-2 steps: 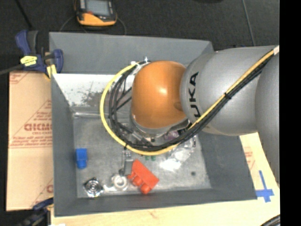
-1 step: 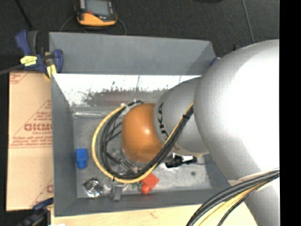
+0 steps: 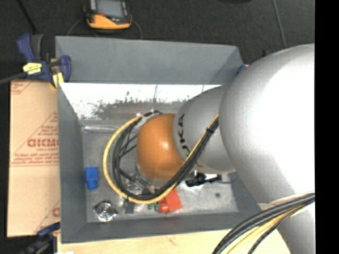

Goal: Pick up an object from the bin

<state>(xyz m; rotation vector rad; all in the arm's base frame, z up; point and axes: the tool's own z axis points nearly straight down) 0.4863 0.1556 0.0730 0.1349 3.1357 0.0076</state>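
My gripper point(image 3: 142, 186) is low in the front middle of the bin; just a bit of its body shows under the wrist's orange cover. A red-orange blocky thing point(image 3: 170, 202) lies right of it by the front wall, with a small green piece point(image 3: 152, 207) beside it. A silvery round metal thing point(image 3: 105, 211) rests in the front left corner. A blue block point(image 3: 91, 177) stands near the left wall, left of the gripper.
The arm, with its orange cover and looped yellow and black cables, reaches in from the right and hides the middle and right of the bin floor. A small black thing point(image 3: 197, 180) lies just under the arm, right of the gripper.
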